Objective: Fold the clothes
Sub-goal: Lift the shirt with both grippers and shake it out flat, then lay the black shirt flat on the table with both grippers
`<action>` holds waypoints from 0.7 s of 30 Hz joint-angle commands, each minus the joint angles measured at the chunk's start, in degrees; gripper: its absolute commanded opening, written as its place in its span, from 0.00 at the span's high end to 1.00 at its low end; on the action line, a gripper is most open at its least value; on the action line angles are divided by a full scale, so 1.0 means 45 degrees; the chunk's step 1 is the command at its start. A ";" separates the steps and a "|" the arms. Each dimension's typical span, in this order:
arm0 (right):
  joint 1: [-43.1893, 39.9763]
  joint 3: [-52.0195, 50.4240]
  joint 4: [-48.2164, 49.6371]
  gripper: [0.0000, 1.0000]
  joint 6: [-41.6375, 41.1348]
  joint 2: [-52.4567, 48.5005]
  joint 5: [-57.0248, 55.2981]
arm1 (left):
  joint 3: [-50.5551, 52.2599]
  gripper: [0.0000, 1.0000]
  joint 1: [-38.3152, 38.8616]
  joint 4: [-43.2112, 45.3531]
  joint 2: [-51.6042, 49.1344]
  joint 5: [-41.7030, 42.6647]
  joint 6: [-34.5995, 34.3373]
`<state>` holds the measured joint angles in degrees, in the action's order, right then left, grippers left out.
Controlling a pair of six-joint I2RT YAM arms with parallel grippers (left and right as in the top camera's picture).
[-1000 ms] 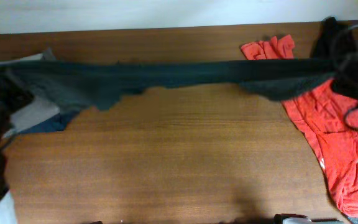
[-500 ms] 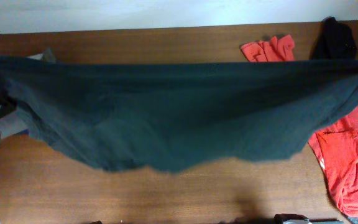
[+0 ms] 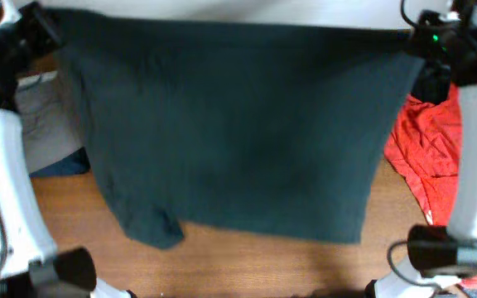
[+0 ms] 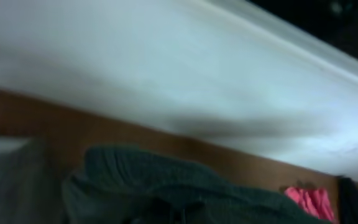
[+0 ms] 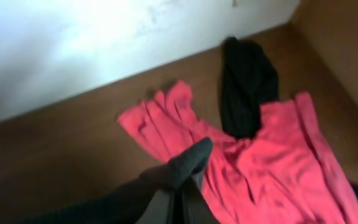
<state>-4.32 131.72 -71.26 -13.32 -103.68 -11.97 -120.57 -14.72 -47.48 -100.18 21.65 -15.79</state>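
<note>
The dark green garment (image 3: 238, 141) is now lifted high and opened wide between the two arms. One second ago it was only a narrow band stretched across the far side of the table (image 3: 247, 265). Half a second ago it was half open, and now it hangs like a curtain and hides most of the table from the overhead camera. The left gripper (image 3: 40, 25) holds one upper corner and the right gripper (image 3: 421, 45) holds the other. The fingers themselves are blurred or covered in both wrist views. Still, the cloth is bunched directly at each wrist camera and its top edge is tight between them, so I judge both are pressed together on the fabric. The lower edge is not even: on the left side a small piece hangs lower than the rest. Under the right arm lies the red garment (image 3: 425, 141), and in the right wrist view a black garment (image 5: 247, 87) lies partly on it, against the wall. Beside the left arm a grey cloth (image 3: 44, 124) lies on the table. To my judgement the shaking-out step is still going on, and no fold is made yet. The next move probably needs to lower the garment flat on the free wood in the middle. It should stay apart from the red garment, and the uneven lower edge may wrinkle under it.
</note>
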 commanded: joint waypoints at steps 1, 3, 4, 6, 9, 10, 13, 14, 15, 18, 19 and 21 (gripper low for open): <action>-0.0155 0.0267 0.0777 0.96 -0.0087 0.0243 -0.0884 | -0.0185 1.00 -0.0146 0.1860 -0.0073 0.1039 0.0204; -0.0155 0.0792 0.1020 0.96 -0.0257 0.0418 -0.1321 | -0.0690 1.00 -0.0155 0.2501 -0.0019 0.1005 0.0219; -0.0155 0.1234 0.1107 0.96 -0.0257 0.0544 -0.1496 | -0.1093 1.00 -0.0194 0.2565 -0.0019 0.0996 0.0282; -0.0155 0.2229 0.1073 0.96 -0.0228 0.0719 -0.1899 | -0.2283 1.00 -0.0345 0.2482 -0.0019 0.0991 0.0520; -0.0155 0.3361 0.0447 0.96 -0.0097 0.0772 -0.1977 | -0.4129 1.00 -0.0709 0.1234 -0.0019 0.1005 0.0549; -0.0155 0.3400 0.0180 0.96 -0.0092 0.0772 -0.1977 | -0.4405 1.00 -0.0733 0.0525 -0.0019 0.1010 0.0675; -0.0151 0.3172 -0.1719 0.96 -0.0102 0.0612 -0.1923 | -0.4454 1.00 -0.0641 -0.2166 -0.0053 0.1005 0.1311; -0.0151 0.2822 -0.2934 0.96 -0.0117 0.0432 -0.1919 | -0.4153 1.00 -0.0398 -0.4318 -0.0199 0.1001 0.1841; -0.0151 0.2574 -0.3419 0.96 -0.0141 0.0340 -0.1919 | -0.4031 1.00 -0.0316 -0.4930 -0.0277 0.0996 0.2137; -0.0155 0.1481 -0.4333 0.96 -0.0155 0.0155 -0.1914 | -0.3249 1.00 0.0068 -0.6824 -0.0685 0.0986 0.3254; -0.0155 0.0889 -0.4512 0.96 -0.0151 0.0146 -0.1821 | -0.2812 1.00 0.0233 -0.7334 -0.0879 0.0937 0.3667; -0.0151 -0.0257 -0.4687 0.96 -0.0151 0.0146 -0.1481 | -0.1846 1.00 0.0452 -0.7859 -0.1190 0.0733 0.4027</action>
<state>-4.43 136.55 -91.39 -13.52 -101.41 -17.98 -134.32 -14.04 -80.82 -101.65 26.81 -4.27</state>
